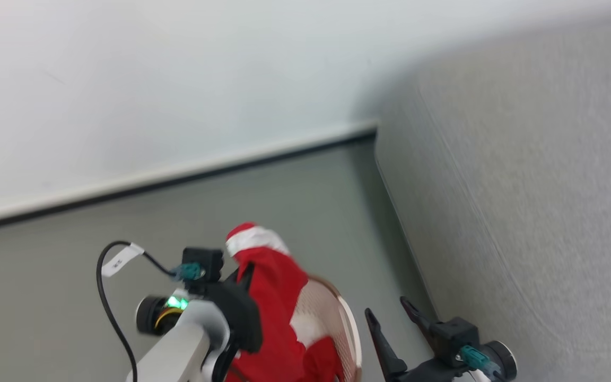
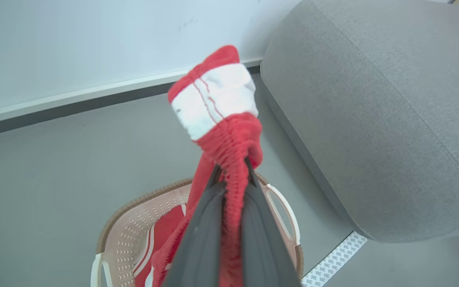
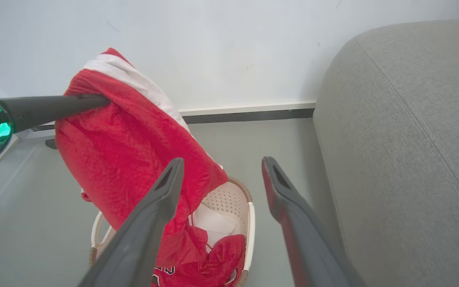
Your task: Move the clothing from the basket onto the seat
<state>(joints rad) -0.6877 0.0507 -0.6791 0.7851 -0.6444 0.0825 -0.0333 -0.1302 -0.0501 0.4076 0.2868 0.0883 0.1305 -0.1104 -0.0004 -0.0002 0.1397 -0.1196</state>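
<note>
My left jaws were clamped on the bunched waistband of one red garment (image 2: pixel 217 99), held high, I judge, to draw it out of the one basket (image 2: pixel 134 203) just beneath them. My right jaws stood apart, empty. At least one more red piece (image 3: pixel 217 259) lay in that basket. Beyond, right of both jaws, waited the one grey seat (image 2: pixel 373 119).

right tool (image 3: pixel 222 161) spread wide, left tool (image 3: pixel 102 100) pinching red clothing (image 3: pixel 134 151) above basket (image 3: pixel 250 223)

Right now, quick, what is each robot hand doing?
Left gripper: shut on a red garment.
Right gripper: open, holding nothing.
</note>
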